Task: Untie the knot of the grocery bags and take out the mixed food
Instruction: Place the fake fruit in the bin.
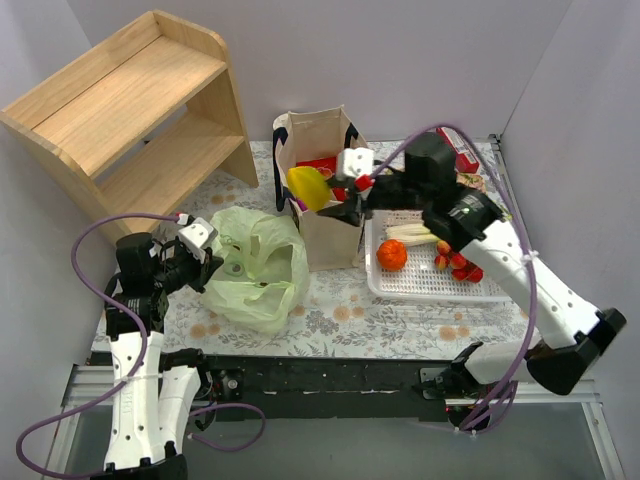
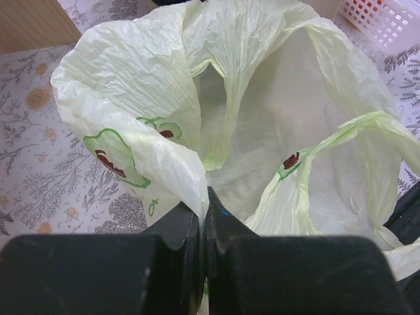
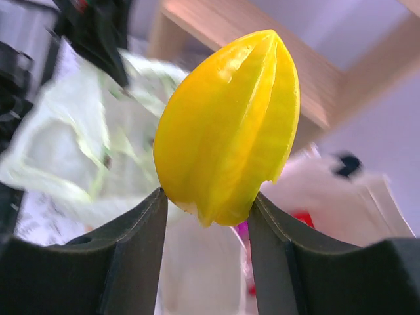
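The pale green plastic bag (image 1: pixel 255 265) lies open on the flowered table, left of the beige canvas tote (image 1: pixel 328 240). No knot shows; its handles (image 2: pixel 328 141) hang loose. My left gripper (image 1: pixel 205 263) is shut on the bag's left rim (image 2: pixel 205 209), and the bag's inside (image 2: pixel 275 111) looks empty. My right gripper (image 1: pixel 332 200) is shut on a ridged yellow star fruit (image 1: pixel 308 187) and holds it in the air over the tote's left edge. The star fruit fills the right wrist view (image 3: pixel 230 125), pinched between both fingers (image 3: pixel 138 230). A red item (image 1: pixel 320 165) shows inside the tote.
A white slotted basket (image 1: pixel 430 285) right of the tote holds an orange round fruit (image 1: pixel 392 255), strawberries (image 1: pixel 456 262) and pale bean-like sticks (image 1: pixel 412 232). A red packet (image 1: pixel 465 160) lies behind it. A wooden shelf (image 1: pixel 130 110) stands at the back left.
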Available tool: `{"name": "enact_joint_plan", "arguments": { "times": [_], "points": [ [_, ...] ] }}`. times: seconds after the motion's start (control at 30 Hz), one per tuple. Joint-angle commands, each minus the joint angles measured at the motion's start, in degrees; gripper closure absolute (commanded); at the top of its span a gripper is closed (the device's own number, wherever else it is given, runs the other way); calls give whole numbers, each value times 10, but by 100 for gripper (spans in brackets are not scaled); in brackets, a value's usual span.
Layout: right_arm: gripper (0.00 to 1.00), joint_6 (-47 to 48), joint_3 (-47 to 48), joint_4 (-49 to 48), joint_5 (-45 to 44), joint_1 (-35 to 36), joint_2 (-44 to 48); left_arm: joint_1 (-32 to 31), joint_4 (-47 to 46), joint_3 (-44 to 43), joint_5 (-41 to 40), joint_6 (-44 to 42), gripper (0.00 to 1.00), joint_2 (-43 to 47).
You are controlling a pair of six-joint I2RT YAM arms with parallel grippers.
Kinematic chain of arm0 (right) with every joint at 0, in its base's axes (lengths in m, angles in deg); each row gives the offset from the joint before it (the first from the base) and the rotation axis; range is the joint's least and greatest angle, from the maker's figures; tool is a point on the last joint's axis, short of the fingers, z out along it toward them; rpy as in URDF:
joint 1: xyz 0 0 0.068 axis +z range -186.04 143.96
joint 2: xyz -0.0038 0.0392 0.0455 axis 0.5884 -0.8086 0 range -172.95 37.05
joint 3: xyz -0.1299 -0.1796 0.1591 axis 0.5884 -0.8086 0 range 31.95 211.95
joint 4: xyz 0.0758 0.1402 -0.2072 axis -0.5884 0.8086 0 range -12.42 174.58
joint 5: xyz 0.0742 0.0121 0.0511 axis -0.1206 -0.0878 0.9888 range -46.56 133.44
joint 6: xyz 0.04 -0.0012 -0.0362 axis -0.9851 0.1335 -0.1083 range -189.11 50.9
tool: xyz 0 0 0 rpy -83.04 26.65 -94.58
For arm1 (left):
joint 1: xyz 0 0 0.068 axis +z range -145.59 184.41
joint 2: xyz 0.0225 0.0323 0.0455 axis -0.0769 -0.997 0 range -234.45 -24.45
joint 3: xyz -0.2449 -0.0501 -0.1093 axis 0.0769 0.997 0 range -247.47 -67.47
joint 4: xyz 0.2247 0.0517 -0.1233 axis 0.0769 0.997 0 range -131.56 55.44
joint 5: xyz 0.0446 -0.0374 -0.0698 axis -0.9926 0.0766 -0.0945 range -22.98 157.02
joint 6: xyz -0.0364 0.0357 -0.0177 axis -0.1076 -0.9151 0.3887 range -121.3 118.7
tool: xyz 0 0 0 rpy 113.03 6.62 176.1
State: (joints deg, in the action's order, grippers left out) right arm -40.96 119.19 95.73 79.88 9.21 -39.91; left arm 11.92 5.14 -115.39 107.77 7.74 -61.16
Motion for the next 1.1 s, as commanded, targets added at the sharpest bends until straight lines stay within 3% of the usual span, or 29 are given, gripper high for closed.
{"name": "enact_joint_plan", "arguments": {
  "times": [0.0,0.13,0.23,0.3,0.53,0.73,0.97,1.0,1.03,1.07],
  "points": [
    [99,120,-43,168,-40,-94,71,1,-27,11,20,22,100,-4],
    [99,169,-137,199,-123,-196,157,1,-27,14,23,20,100,-1],
    [99,101,-193,209,-168,-278,178,2,-30,20,25,22,100,-1],
    [99,45,-207,254,-152,-335,173,1,-35,26,27,30,100,0],
    [99,-77,-300,272,-184,-360,119,1,-55,27,38,48,100,-6],
    [99,-152,-309,284,-215,-383,44,1,-43,24,29,48,100,5],
    [99,-139,-304,295,-179,-402,-33,1,-37,21,25,49,100,17],
    [94,-137,-302,295,-177,-403,-37,2,-35,20,24,50,100,15],
    [78,-136,-300,296,-173,-403,-43,2,-35,19,24,50,100,14],
    [71,-133,-299,297,-171,-402,-45,1,-35,17,23,50,100,13]
  ]
}}
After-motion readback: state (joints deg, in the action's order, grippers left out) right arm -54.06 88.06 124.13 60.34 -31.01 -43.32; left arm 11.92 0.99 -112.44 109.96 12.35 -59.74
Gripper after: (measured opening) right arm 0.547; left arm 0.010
